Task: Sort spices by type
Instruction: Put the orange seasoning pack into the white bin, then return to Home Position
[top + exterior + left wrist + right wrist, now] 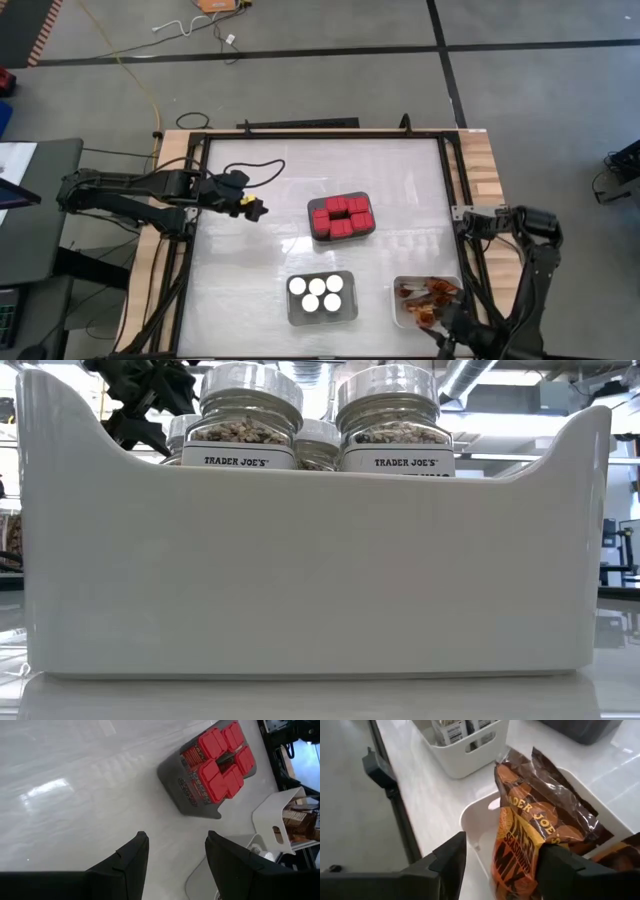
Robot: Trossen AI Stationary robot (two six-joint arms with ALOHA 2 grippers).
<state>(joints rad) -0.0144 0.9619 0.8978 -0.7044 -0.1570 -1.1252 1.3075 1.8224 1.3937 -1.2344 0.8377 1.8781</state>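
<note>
Red boxy containers [340, 215] fill a grey tray [341, 237] at mid-table. Clear jars with white lids [317, 294] stand in a white tray [292, 312] at the near edge. Orange-brown packets [425, 295] lie in another white tray [398, 283] to its right. My right gripper [502, 845] hovers open over that tray at the near right [445, 335], its fingers on either side of an upright packet [520, 855] that leans on the other packets. My left gripper [258, 210] hangs open above the bare table, left of the red containers [220, 760]. My right gripper's fingers come slanting down from the table's right side, one on each side of the upright packet's top. The packet's edge [536, 862] lies close to one finger [560, 870]. I cannot tell whether they touch. The packet stands in its tray.
The table is ringed by a dark frame [190, 240] on a wooden top. The jar tray's tall white wall [320, 560] fills the low view. A black cable [262, 168] lies on the far left of the table. Bare white surface stretches between the trays and the left arm.
</note>
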